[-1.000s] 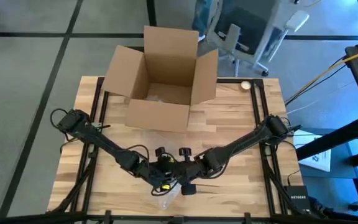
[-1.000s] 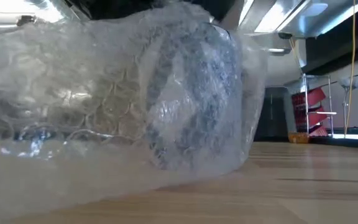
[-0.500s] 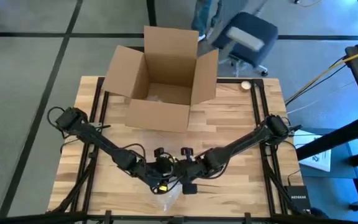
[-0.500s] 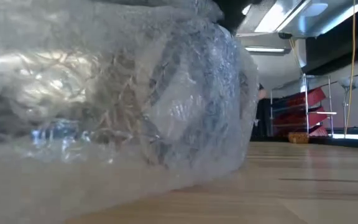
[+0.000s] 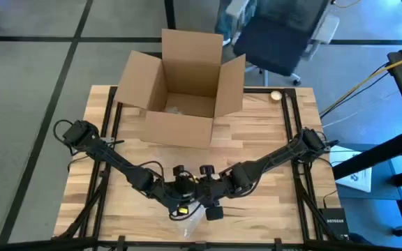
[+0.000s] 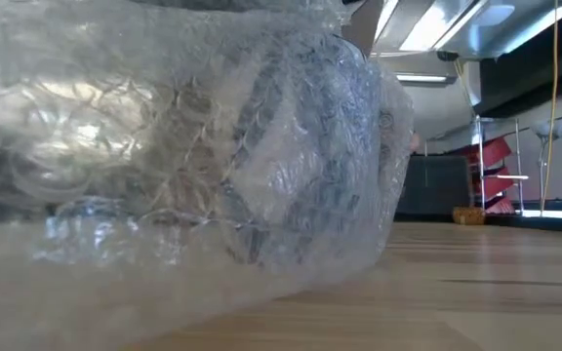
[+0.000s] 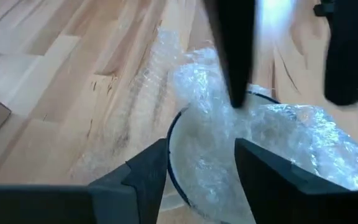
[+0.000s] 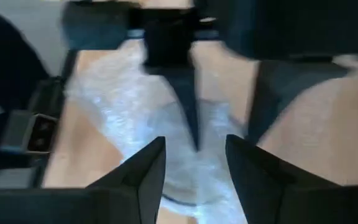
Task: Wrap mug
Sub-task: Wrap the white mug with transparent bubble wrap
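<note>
A: Mug point(image 7: 194, 146) position?
B: Near table point(image 5: 285, 146) edge, inside bubble wrap point(image 6: 193, 156).
A: Grippers?
B: Left gripper point(image 7: 201, 165) and right gripper point(image 8: 194, 165): both spread apart over the wrap, holding 0 items.

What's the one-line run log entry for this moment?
step: wrapping mug | bubble wrap: around mug | left gripper: open at mug rim | right gripper: open, opposite | box: open, behind

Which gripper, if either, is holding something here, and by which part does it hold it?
Neither shows a firm hold. The left gripper and right gripper both stand open over the bubble wrap around the mug, at its open rim.
</note>
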Motion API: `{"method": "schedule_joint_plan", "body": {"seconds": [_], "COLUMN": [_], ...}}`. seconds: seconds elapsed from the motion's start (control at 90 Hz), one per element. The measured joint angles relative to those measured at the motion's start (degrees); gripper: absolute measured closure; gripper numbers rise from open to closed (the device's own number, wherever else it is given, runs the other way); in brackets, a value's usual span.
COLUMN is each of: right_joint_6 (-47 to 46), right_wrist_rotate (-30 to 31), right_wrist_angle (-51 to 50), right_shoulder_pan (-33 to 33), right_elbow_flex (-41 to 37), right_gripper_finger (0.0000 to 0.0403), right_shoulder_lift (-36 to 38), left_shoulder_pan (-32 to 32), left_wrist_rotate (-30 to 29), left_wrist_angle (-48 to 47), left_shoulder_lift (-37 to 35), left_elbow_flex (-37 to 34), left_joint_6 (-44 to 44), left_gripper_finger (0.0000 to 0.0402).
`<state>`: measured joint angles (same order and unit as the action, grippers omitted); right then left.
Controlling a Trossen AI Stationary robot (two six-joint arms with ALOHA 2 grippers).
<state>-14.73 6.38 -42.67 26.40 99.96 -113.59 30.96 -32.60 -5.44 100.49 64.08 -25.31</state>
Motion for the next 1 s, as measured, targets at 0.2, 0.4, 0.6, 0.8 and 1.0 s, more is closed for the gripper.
{"method": "schedule_joint_plan", "body": {"seconds": [0.2,0.4,0.6,0.8,1.0], "right_joint_6": [-3.2,-4.4,-4.4,-3.0,-2.8], "right_wrist_rotate": [1.5,1.6,-1.5,-2.0,-1.3], "right_wrist_angle": [2.3,2.7,1.5,-4.7,-10.8], "right_shoulder_pan": [0.0,-1.1,-1.7,-1.6,-1.7], "right_elbow_flex": [-4.6,-5.9,-4.9,1.0,5.9], "right_gripper_finger": [0.0297,0.0337,0.0365,0.0369,0.0370], "right_shoulder_lift": [-3.0,-5.8,-6.0,-4.4,-3.7], "left_shoulder_pan": [0.0,0.0,0.1,0.2,0.1], "left_wrist_rotate": [0.5,0.7,0.8,0.7,0.8], "left_wrist_angle": [-1.2,0.4,0.2,-0.9,-1.7], "left_shoulder_lift": [0.0,-0.1,-0.3,-0.7,-0.4], "left_elbow_flex": [-0.2,0.1,0.1,0.3,0.1], "left_joint_6": [0.1,0.2,0.2,0.0,0.2], "left_gripper_finger": [0.0231,0.0231,0.0231,0.0231,0.0231]}}
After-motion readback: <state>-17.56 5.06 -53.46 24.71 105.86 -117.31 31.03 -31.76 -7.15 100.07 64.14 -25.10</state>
